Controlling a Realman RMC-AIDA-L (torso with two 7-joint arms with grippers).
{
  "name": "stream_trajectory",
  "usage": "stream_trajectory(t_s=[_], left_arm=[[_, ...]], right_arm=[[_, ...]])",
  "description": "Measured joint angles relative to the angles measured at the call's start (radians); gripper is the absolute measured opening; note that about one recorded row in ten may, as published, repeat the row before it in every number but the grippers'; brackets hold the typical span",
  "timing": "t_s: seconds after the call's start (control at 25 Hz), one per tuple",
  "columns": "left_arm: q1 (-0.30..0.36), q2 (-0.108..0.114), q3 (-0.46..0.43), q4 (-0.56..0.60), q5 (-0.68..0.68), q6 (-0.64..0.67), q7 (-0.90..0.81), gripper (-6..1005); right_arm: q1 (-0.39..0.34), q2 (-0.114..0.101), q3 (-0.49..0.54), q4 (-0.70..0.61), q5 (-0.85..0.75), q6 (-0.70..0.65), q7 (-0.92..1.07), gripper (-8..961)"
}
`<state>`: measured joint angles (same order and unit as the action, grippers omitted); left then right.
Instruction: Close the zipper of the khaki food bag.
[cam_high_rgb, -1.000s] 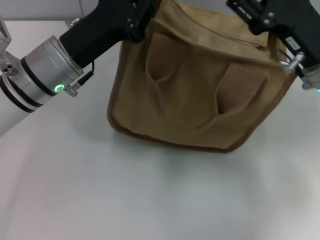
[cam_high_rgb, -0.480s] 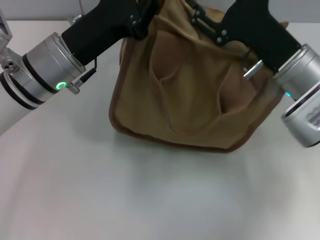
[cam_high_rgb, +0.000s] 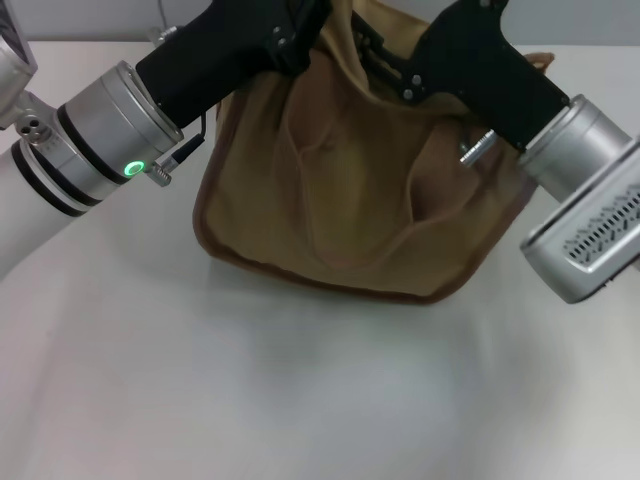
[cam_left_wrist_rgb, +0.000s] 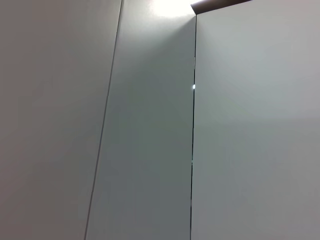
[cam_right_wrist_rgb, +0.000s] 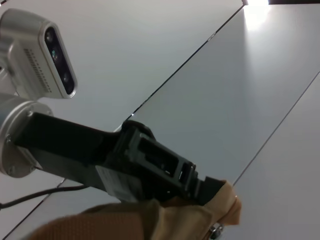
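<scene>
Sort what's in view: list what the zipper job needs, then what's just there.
Needed:
khaki food bag
left gripper, at the bag's top edge
right gripper, at the bag's top
The zipper is not visible.

Just there:
white table

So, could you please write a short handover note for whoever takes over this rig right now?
Left gripper: at the top left end of the bag, shut on a fold of its fabric, as the right wrist view shows.
Right gripper: at the top of the bag, nearer the middle; its fingers are not readable.
The bag stands upright on the table, front pocket facing the robot, between both arms.
Done: both arms are at the bag's top.
Left: the zipper line is out of sight in these views, so check how far it is closed, then finish pulling it shut.
</scene>
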<state>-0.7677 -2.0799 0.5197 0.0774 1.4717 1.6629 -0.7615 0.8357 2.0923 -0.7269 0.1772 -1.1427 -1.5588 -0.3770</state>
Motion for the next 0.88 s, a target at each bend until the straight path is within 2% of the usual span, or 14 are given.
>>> stream_trajectory(t_s=[0.24, 0.88], left_arm=[[-0.006, 0.000, 0.000, -0.010, 0.002, 0.000, 0.001, 19], [-0.003, 0.000, 0.002, -0.013, 0.000, -0.007, 0.001, 20]], right_arm=[[0.020, 0.001, 0.011, 0.015, 0.000, 0.024, 0.002, 756], [-0.003, 0.002, 0.054, 0.051, -0.052, -0.046, 0.006, 757]])
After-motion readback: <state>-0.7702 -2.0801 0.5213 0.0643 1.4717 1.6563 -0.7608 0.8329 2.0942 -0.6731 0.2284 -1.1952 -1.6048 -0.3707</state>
